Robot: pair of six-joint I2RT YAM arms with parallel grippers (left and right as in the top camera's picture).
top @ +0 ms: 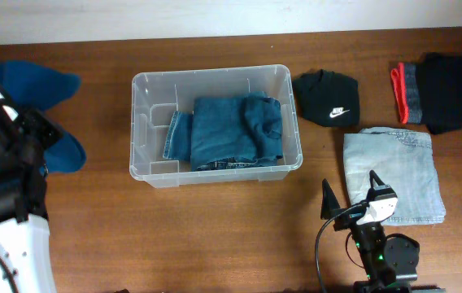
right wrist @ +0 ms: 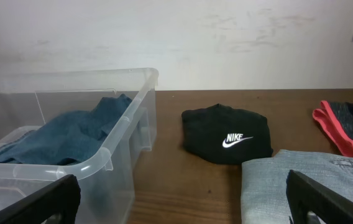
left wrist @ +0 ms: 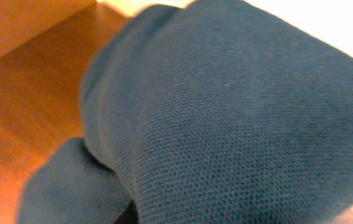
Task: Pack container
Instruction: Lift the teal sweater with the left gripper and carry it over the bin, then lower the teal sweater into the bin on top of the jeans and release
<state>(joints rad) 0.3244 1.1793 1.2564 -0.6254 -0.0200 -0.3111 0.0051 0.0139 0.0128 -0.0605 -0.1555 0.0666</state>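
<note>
container: one clear plastic bin (top: pixel 207 72) at mid-worktop (top: pixel 215 236), top open, no lid in view.
handling: probably light and fairly stiff, though the walls may flex and look smooth and slippery; the thick rim on a long side seems the surest hold.
contents: one folded dark denim garment (top: pixel 235 134), inside the container, toward its right half.
left of the container: one blue knit garment (top: pixel 36 85), well apart.
right of the container: three garments: one black Nike piece (top: pixel 329 99) just beside it, one black garment with a red and grey band (top: pixel 446 102) farther off, and one folded light denim (top: pixel 394 175).
left fingers (top: pixel 42 129): at the blue knit garment, which fills the wrist view; clenched on it.
right fingers (right wrist: pixel 325 199): spread wide, grasping nothing, beside the light denim.
</note>
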